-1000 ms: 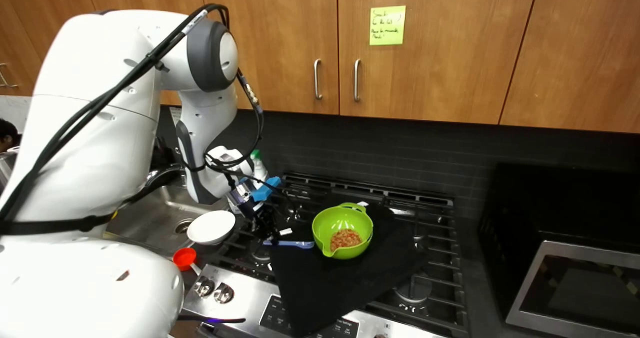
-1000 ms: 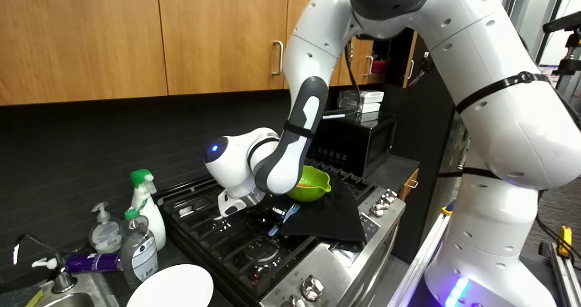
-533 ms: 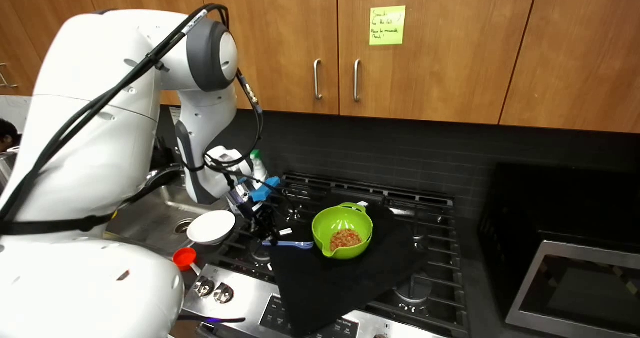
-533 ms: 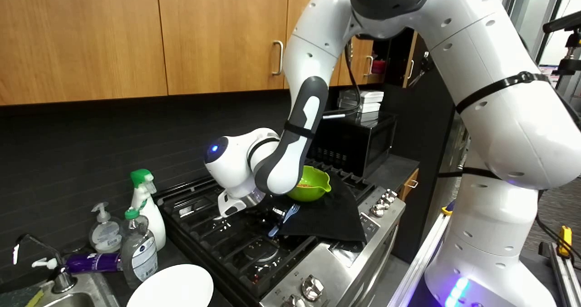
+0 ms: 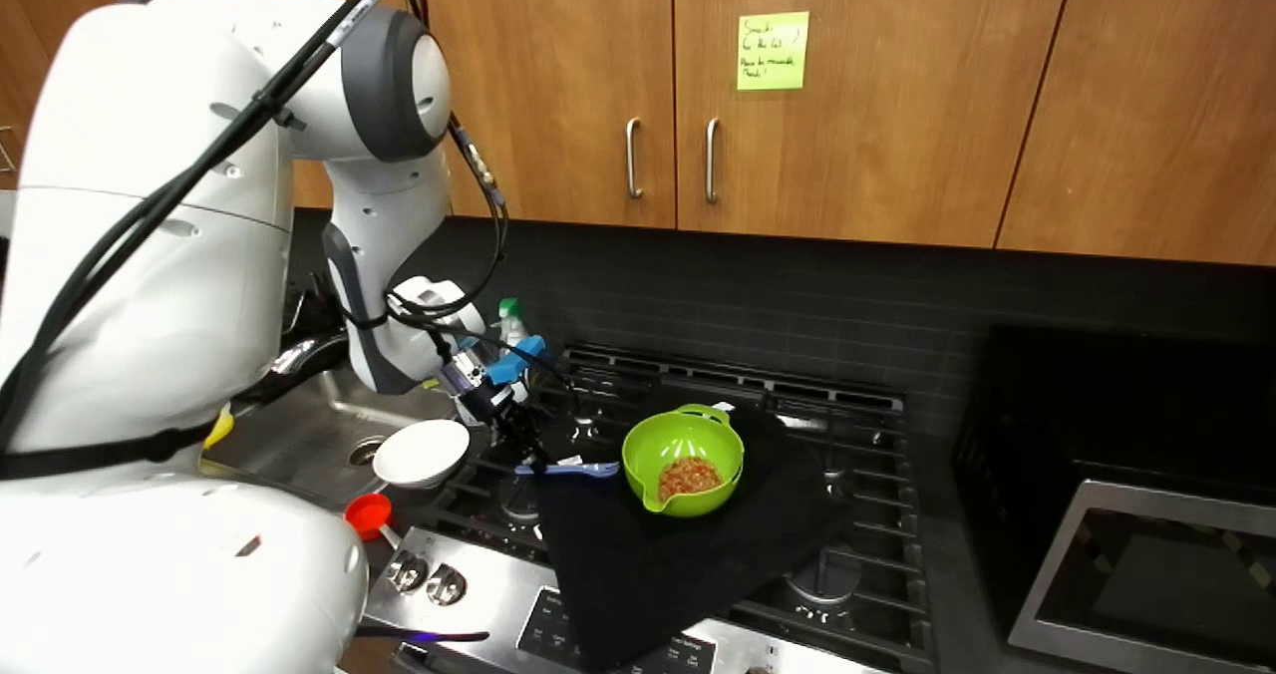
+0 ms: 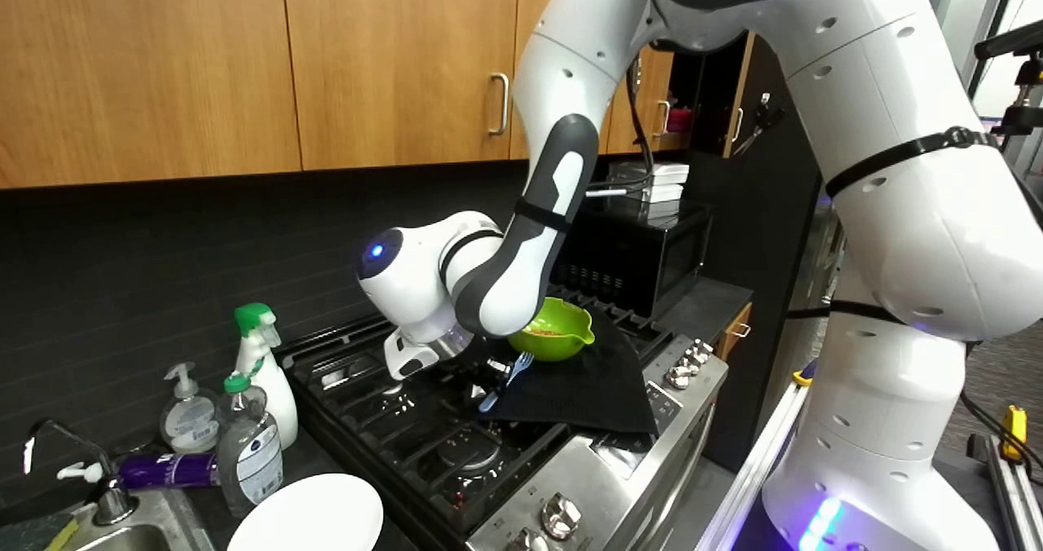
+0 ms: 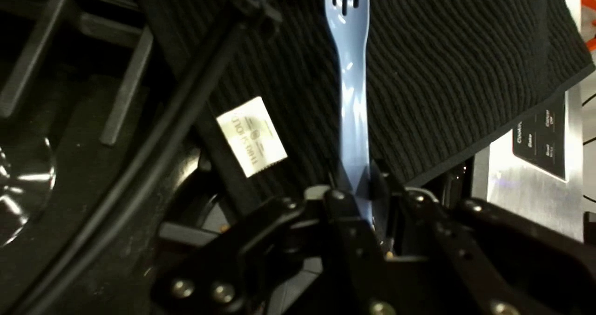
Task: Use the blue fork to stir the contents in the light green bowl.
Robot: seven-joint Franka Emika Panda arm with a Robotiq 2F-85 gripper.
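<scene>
Wrist view: pincer (image 7: 357, 187) grips blue fork (image 7: 353, 82) by handle; in an exterior view, light green bowl (image 5: 650, 443) holds contents (image 5: 688, 477), bare cloth (image 5: 668, 564) reaching the stove front (image 5: 488, 576); in an exterior view, tines (image 6: 524, 360) stand outside the rim

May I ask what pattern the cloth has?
The black cloth has wavy ribs, clearest in the wrist view.

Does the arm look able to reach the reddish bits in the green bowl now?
Probably yes: the bits lie uncovered, and the pincer holds the fork; only the side of the bowl seems in the way.
</scene>
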